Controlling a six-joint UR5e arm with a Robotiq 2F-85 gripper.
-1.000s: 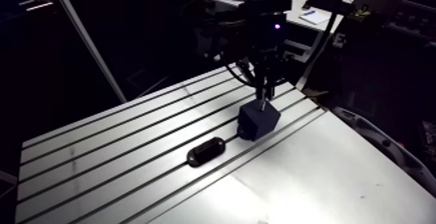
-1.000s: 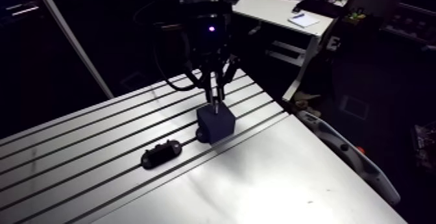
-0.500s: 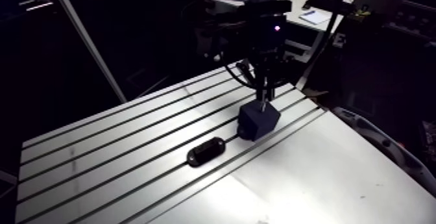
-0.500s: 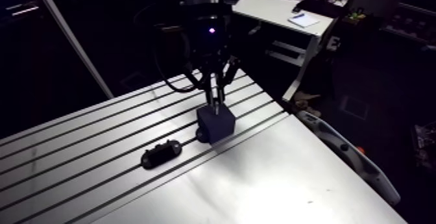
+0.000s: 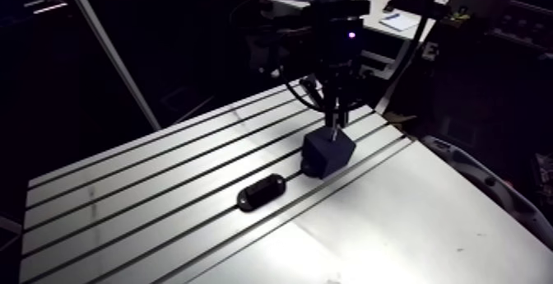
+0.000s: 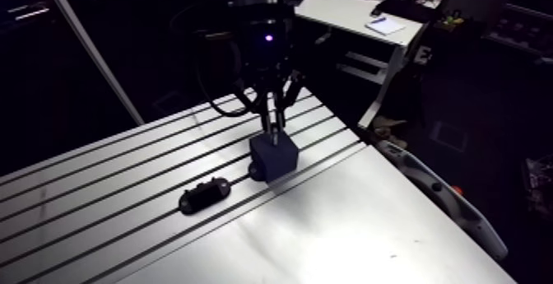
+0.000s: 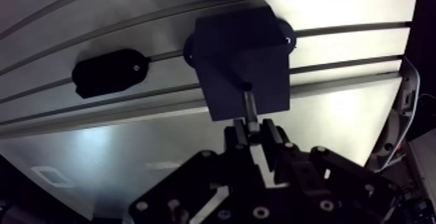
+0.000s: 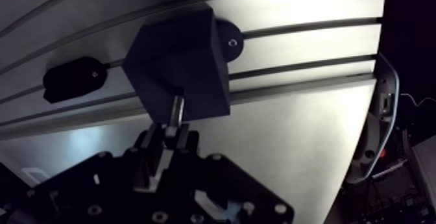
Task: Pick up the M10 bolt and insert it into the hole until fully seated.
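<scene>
A dark cube-shaped block (image 7: 241, 64) with a hole in its top face is fixed on the slotted table (image 5: 164, 180). The M10 bolt (image 7: 248, 104), a grey metal shaft, stands upright with its tip at the hole. My gripper (image 7: 254, 130) is directly above the block, shut on the bolt's upper end. In the arm view the gripper (image 5: 333, 121) hangs just over the block (image 5: 327, 152), the bolt (image 5: 333, 132) showing as a thin pale line between them. How deep the bolt sits in the hole is hidden.
A flat black oval holder (image 5: 261, 192) lies in a table slot beside the block. A round black mount (image 8: 228, 39) sticks out from behind the block. A curved grey part (image 5: 494, 190) runs along the table's right edge.
</scene>
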